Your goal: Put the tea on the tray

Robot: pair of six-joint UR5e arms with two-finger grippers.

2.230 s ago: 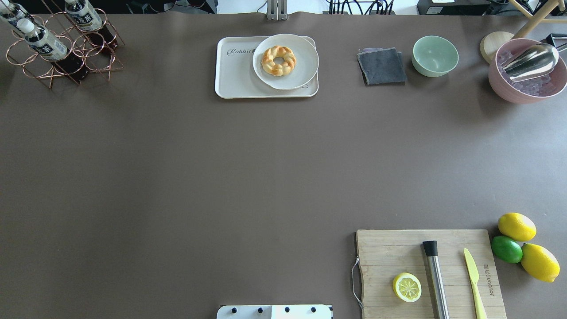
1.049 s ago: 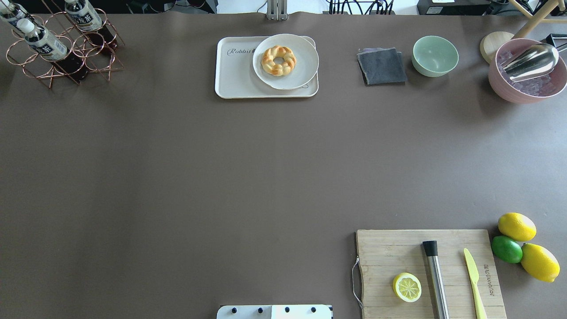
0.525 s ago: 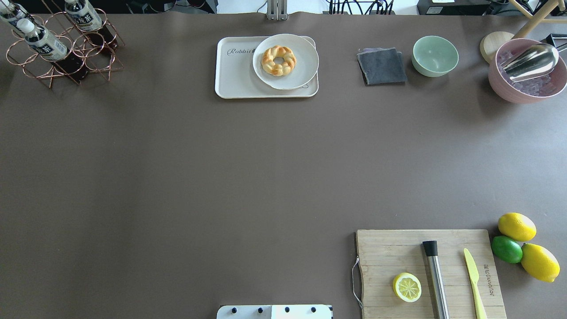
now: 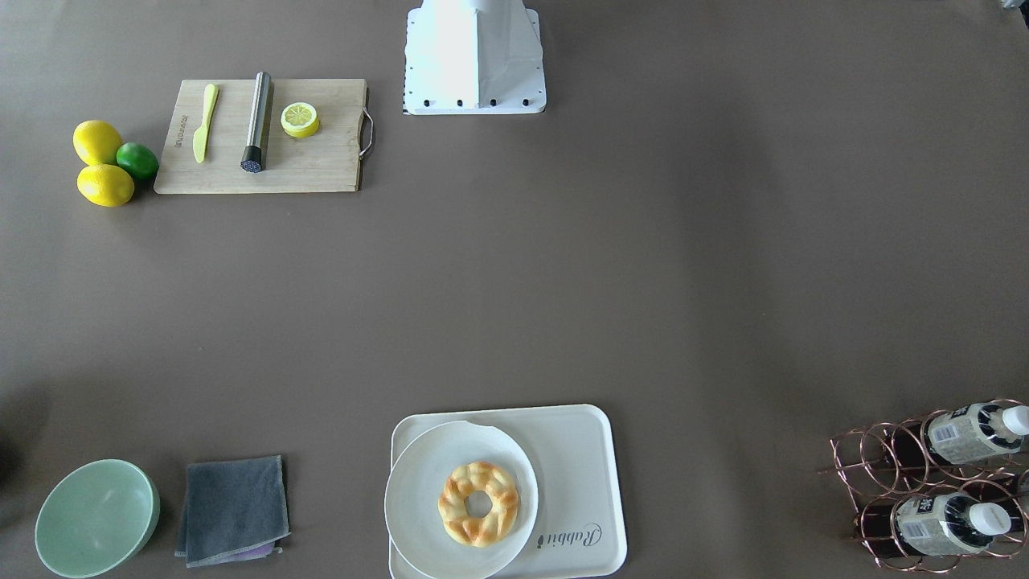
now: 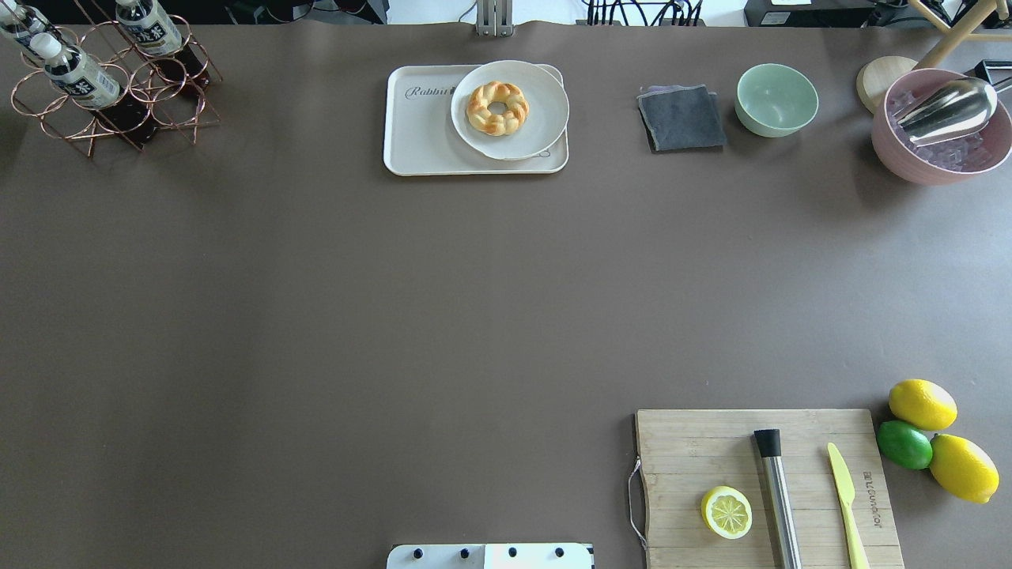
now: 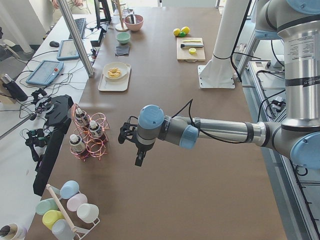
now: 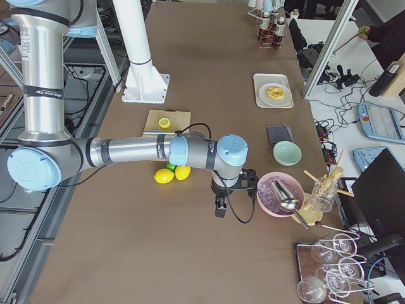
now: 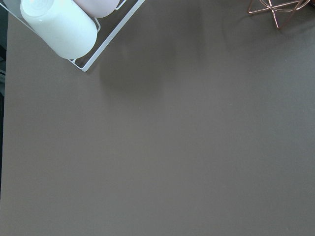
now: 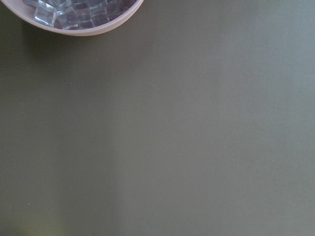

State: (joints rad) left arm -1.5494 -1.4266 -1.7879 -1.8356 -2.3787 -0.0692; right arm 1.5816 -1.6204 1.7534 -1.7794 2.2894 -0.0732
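Note:
Three tea bottles lie in a copper wire rack (image 5: 118,118) at the table's far left; one tea bottle (image 5: 79,75) is nearest, and two show in the front view (image 4: 969,432). The cream tray (image 5: 419,134) sits at the far middle and carries a round white plate (image 5: 545,118) with a braided pastry (image 5: 496,107); its left part is bare. My left gripper (image 6: 138,159) hangs above the table beside the rack in the left side view; I cannot tell if it is open. My right gripper (image 7: 219,209) hangs near the pink bowl; I cannot tell its state either.
A wooden cutting board (image 5: 696,442) holds a lemon half, steel muddler and yellow knife. Two lemons and a lime (image 5: 905,444) lie beside it. A grey cloth (image 5: 681,118), green bowl (image 5: 776,99) and pink ice bowl (image 5: 893,150) with a scoop stand far right. A cup rack (image 6: 70,207) stands past the bottles.

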